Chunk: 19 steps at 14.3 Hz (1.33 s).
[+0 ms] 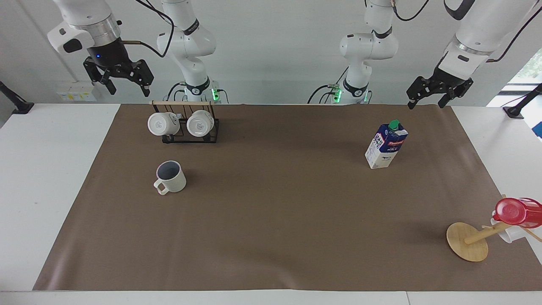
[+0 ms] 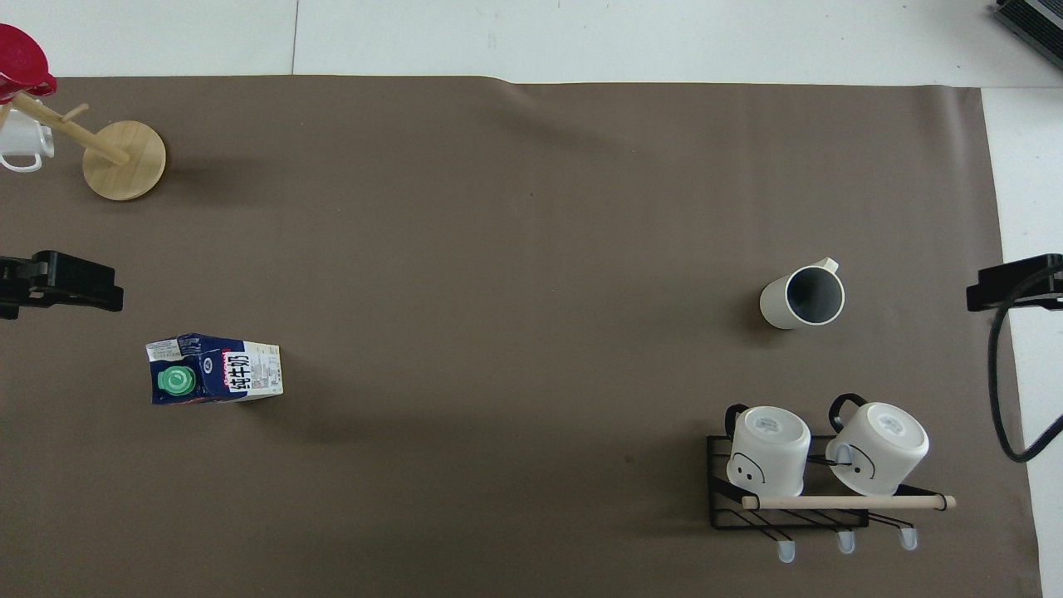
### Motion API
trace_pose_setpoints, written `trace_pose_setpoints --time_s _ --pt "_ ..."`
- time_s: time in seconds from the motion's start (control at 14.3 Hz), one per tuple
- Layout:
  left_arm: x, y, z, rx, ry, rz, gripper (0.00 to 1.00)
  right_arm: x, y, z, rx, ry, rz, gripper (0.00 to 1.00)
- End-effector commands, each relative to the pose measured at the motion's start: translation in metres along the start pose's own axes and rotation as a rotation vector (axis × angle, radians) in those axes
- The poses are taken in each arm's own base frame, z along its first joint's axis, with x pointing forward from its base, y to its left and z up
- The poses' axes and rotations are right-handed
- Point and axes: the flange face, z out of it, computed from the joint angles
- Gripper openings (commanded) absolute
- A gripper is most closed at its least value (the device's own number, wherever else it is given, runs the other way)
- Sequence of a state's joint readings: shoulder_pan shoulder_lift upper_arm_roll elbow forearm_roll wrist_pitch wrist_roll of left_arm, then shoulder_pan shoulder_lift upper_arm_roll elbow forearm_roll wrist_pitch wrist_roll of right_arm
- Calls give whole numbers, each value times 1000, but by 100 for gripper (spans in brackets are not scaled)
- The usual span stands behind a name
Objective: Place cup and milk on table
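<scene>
Overhead — both grippers agape, empty.

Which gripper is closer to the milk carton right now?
Left. The left gripper hangs open in the air at the milk carton's end of the table; the right gripper is raised near the mug rack.

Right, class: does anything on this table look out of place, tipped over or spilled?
No: the wooden mug tree at the left arm's end stands upright on its base. The cup and milk stand upright; nothing is spilled.
</scene>
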<state>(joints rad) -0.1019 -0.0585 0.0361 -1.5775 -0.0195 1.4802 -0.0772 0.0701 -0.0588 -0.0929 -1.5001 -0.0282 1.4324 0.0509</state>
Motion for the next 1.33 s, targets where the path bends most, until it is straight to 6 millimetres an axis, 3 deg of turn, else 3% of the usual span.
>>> trace_pose_setpoints --time_s 0.0,1.26 --pt "0 0 -5 11 -6 -5 100 -3 0 -1 12 13 3 100" --pt "0 0 -5 11 -6 -5 100 -5 0 3 10 5 0 100"
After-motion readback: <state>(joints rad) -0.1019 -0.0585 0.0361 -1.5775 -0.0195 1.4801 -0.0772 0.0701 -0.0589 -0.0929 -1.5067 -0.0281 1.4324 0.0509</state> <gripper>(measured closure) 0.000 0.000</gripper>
